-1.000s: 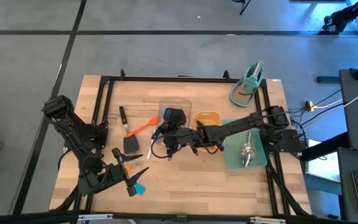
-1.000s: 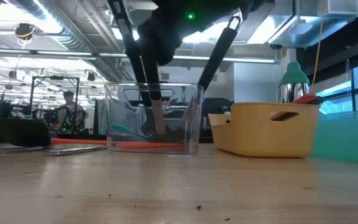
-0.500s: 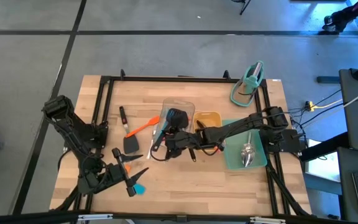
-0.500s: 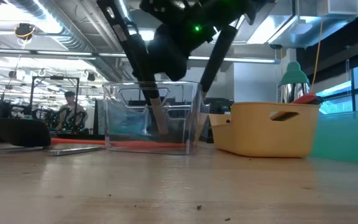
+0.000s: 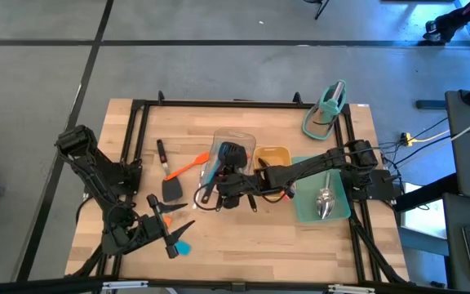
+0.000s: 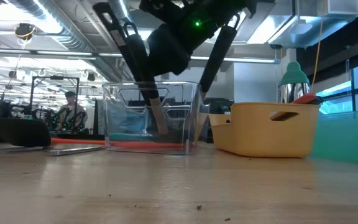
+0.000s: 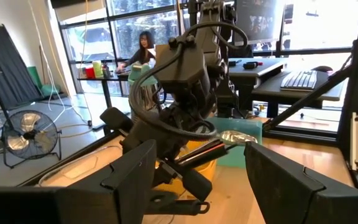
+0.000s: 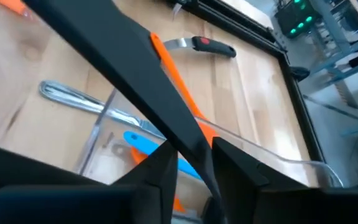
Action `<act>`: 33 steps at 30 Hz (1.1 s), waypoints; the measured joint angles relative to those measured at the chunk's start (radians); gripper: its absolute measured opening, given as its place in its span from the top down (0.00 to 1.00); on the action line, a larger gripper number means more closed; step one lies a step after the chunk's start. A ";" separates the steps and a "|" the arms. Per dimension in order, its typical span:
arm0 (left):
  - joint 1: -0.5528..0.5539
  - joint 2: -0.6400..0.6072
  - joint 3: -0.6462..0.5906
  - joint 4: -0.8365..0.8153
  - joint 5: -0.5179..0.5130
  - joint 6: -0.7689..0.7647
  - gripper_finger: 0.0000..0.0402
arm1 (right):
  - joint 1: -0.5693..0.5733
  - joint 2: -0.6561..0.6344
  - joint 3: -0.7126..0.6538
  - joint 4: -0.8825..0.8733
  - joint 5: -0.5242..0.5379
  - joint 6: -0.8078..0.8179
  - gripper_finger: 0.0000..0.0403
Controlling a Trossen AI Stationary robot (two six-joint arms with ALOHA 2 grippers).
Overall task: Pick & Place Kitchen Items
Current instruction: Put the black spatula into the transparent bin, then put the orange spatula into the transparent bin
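Looking for writing, I find no readable brand or label on any thing in these views. From the high view, the right gripper (image 5: pixel 221 186) is near the middle of the table (image 5: pixel 243 237), at the 6 o'clock edge of the clear tray (image 5: pixel 233 139), and a black slotted turner (image 5: pixel 227 155) lies with its head in that tray and its handle going toward the gripper. The right wrist view shows what the others do not: the dark handle (image 8: pixel 135 81) passes between the gripper's fingers (image 8: pixel 154 180), which stand narrow and close around it, and I cannot tell if they press it or only touch it. This view also shows a blue spatula (image 8: pixel 148 144) and an orange spatula (image 8: pixel 176 78) under the handle. The low view shows the tray wall (image 6: pixel 154 118) and the yellow tray (image 6: pixel 269 127) beside it. At 9 o'clock from the clear tray lie another black turner (image 5: pixel 173 189) and an orange spatula (image 5: pixel 162 155). The left gripper (image 5: pixel 172 231) waits with wide fingers near the table's 7 o'clock corner, just beside a blue utensil (image 5: pixel 185 246).
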 joint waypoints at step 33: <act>-0.015 0.000 0.000 0.003 -0.001 0.001 0.40 | 0.250 -0.005 0.335 -0.242 0.067 0.023 0.35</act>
